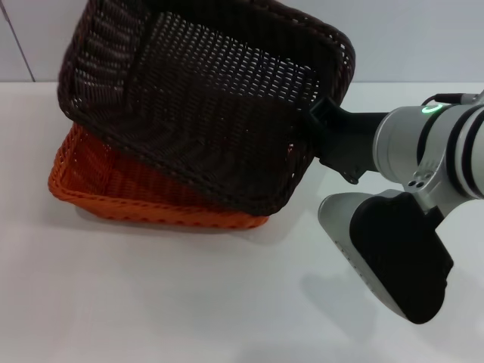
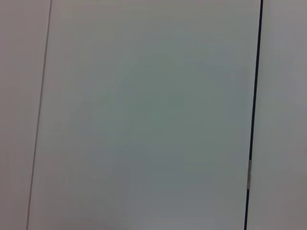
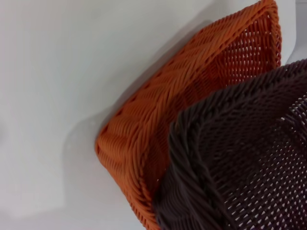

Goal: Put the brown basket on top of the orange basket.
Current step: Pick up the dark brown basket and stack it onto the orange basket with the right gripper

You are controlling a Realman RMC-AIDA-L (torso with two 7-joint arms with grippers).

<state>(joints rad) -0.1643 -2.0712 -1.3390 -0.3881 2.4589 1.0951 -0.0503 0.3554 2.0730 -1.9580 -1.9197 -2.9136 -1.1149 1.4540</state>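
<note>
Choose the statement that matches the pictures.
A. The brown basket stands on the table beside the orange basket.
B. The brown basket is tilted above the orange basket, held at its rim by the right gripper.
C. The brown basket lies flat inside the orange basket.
B: the brown basket hangs tilted over the orange basket, with the right gripper at its rim.

The brown basket point(image 1: 204, 106) filling the upper middle of my head view is woven wicker-style strands with a dull, faintly plastic sheen, open-weave on the sides and braided thick along the rim. The orange basket point(image 1: 151, 193) below it, lower left of centre, has the same ribbed weave, a little glossier. The orange basket sits on a smooth, matt white table point(image 1: 151, 302), and my right arm point(image 1: 423, 144) at the right edge is satin silver-grey casing with matt black parts.
</note>
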